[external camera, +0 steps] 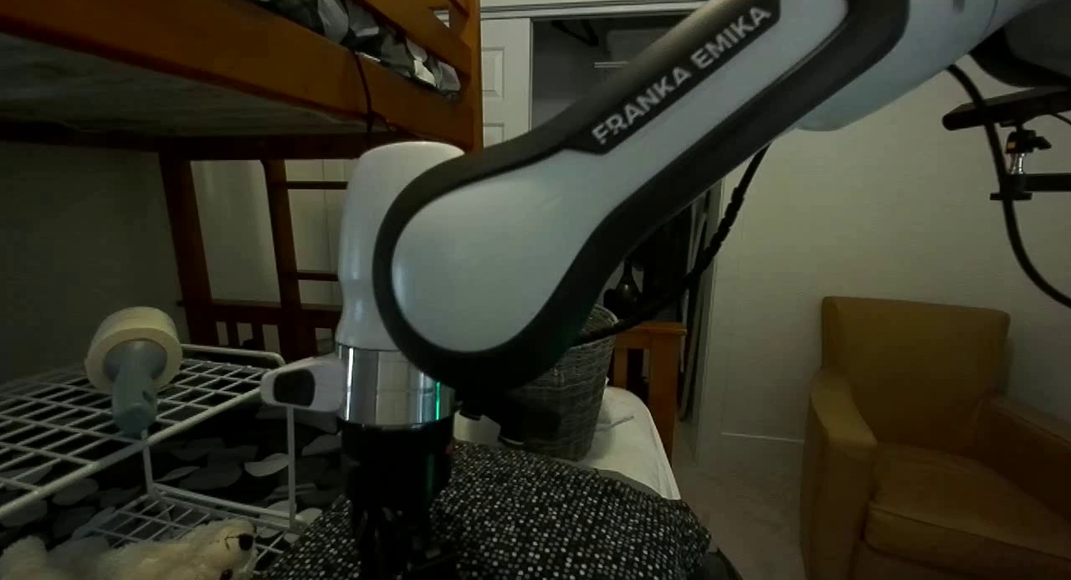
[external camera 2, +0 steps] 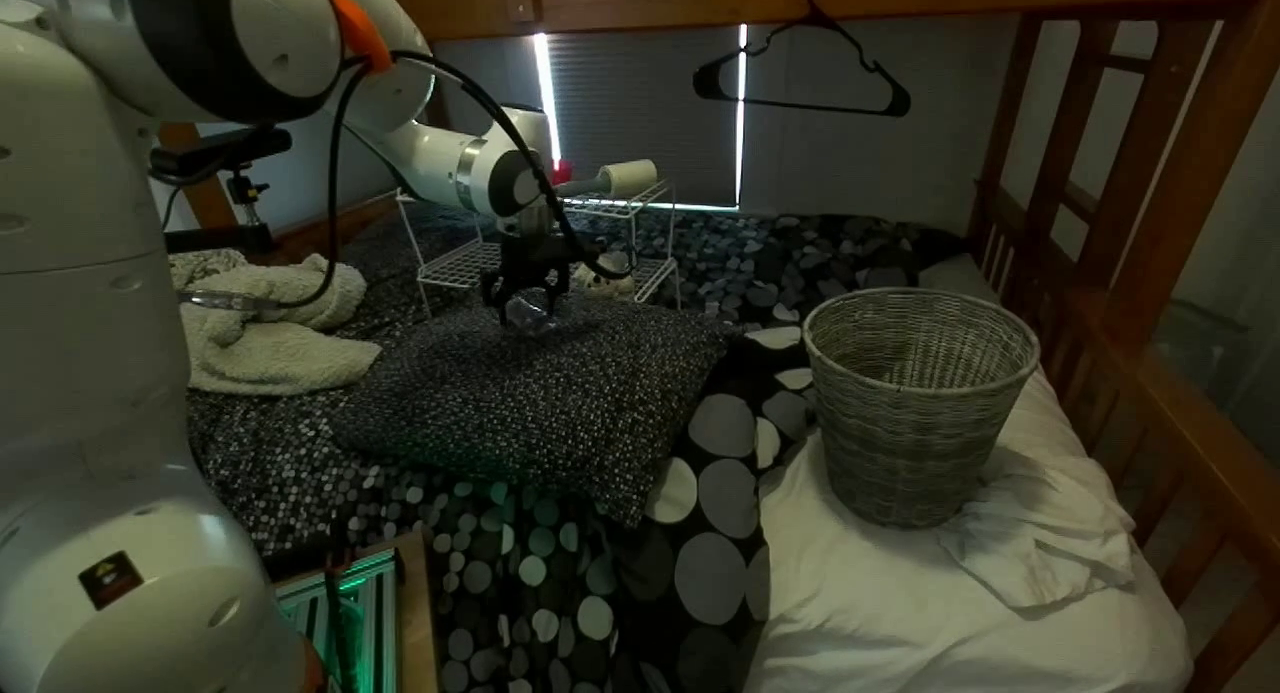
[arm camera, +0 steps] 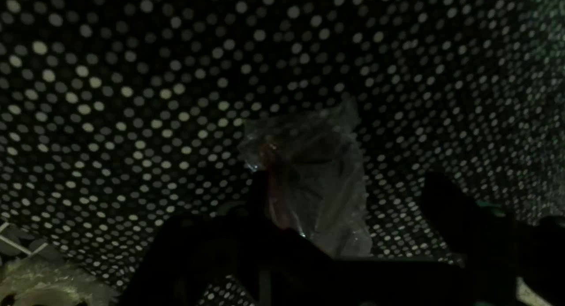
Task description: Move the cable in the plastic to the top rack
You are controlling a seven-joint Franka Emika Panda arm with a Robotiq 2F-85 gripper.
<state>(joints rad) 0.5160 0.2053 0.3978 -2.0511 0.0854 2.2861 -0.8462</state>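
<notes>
The cable in the plastic is a clear crinkled bag with something reddish and dark inside. The bag (arm camera: 322, 182) lies on the dotted cushion in the wrist view and shows small in an exterior view (external camera 2: 530, 314). My gripper (arm camera: 346, 178) is open around the bag, its left finger against or very near the bag's reddish side, its right finger apart from it. The gripper also shows in an exterior view (external camera 2: 527, 298), pointing down low over the cushion. The top rack (external camera: 222, 379), the white wire shelf's upper tier, shows also in an exterior view (external camera 2: 615, 209).
A roller with a handle (external camera: 134, 354) lies on the top rack. A pale stuffed animal (external camera: 205, 551) lies at the lower tier. The dotted cushion (external camera 2: 520, 403) lies under the gripper. A wicker basket (external camera 2: 920, 413) stands on the bed. A hanger (external camera 2: 800, 103) hangs from the wooden bunk frame.
</notes>
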